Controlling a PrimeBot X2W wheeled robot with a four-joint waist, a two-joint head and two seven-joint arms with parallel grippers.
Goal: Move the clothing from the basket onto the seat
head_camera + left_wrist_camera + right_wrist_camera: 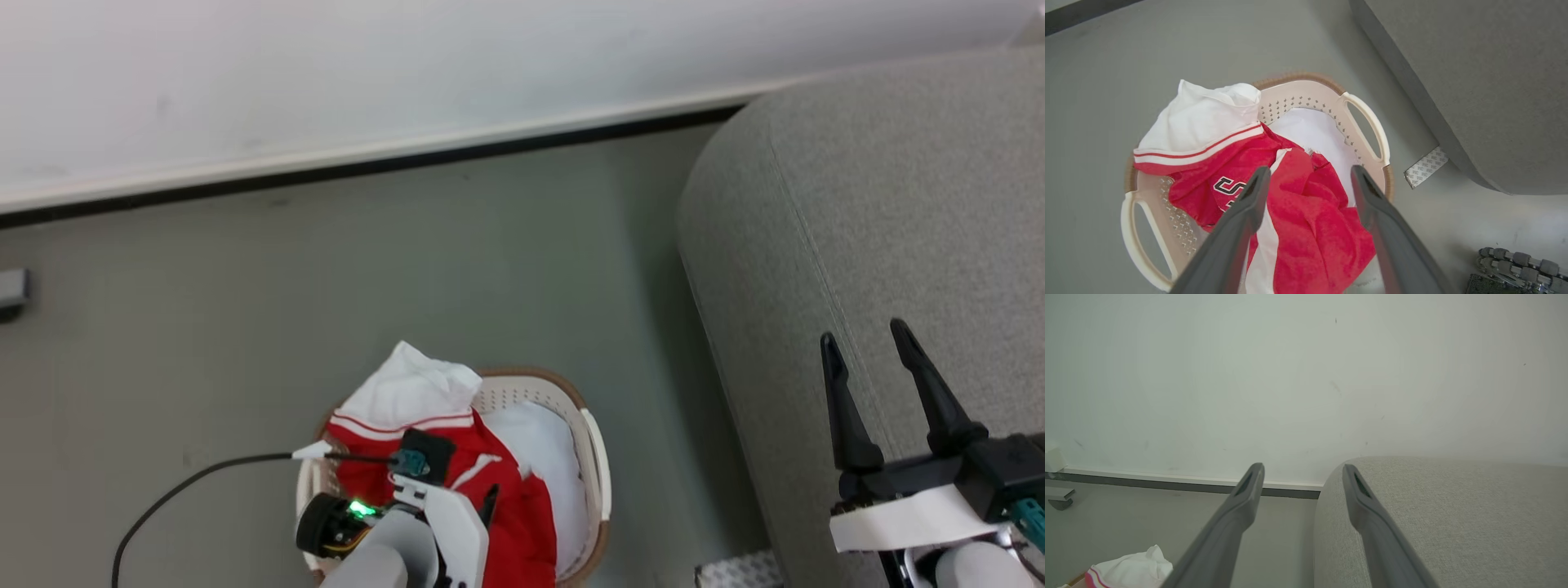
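The clothing (1306, 212), red with white stripes and black-edged lettering, fills the cream basket (1367, 122) on the grey floor, and a white part hangs over the far rim. My left gripper (1308, 171) hovers just above the pile, open, nothing between its fingers. In the head view the basket (594, 457) sits at the bottom centre with my left wrist (424, 506) over the clothing (522, 506). The grey seat (882, 204) stands to the right. My right gripper (864, 332) is open over the seat's edge, empty; its wrist view shows the gripper (1302, 468) and the seat (1453, 506).
A white wall with a dark baseboard (367, 163) runs behind. A black cable (180, 486) trails left from my left wrist. A patterned white strip (1426, 166) lies on the floor between basket and seat. A grey object (12, 290) sits at the left edge.
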